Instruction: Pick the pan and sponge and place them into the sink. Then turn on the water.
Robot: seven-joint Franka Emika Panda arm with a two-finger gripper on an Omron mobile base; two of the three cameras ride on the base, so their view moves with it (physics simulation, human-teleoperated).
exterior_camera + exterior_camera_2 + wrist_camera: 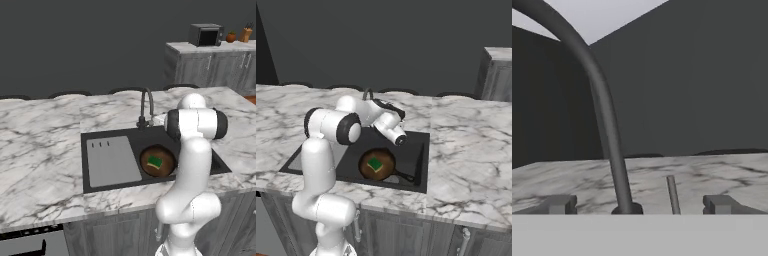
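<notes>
The pan (pixel 163 155) (pixel 385 161) lies in the basin of the black sink (pixel 100 136) (pixel 417 150), its handle toward the front right. On its brown inside rests the green sponge (pixel 155 162) (pixel 375 164). My gripper (pixel 639 204) is open and holds nothing. It points level at the base of the dark gooseneck faucet (pixel 602 100) (pixel 146 102), which stands between the fingertips (pixel 560 204). A thin lever (pixel 672 194) rises just right of the faucet's base. The water is out of view.
The grey ribbed drainboard (pixel 112 161) fills the sink's left part. Marble counter (pixel 40 150) (pixel 471 150) runs on both sides and behind. A far counter carries a microwave (pixel 206 35). My own arm (pixel 192 150) stands over the sink's right side.
</notes>
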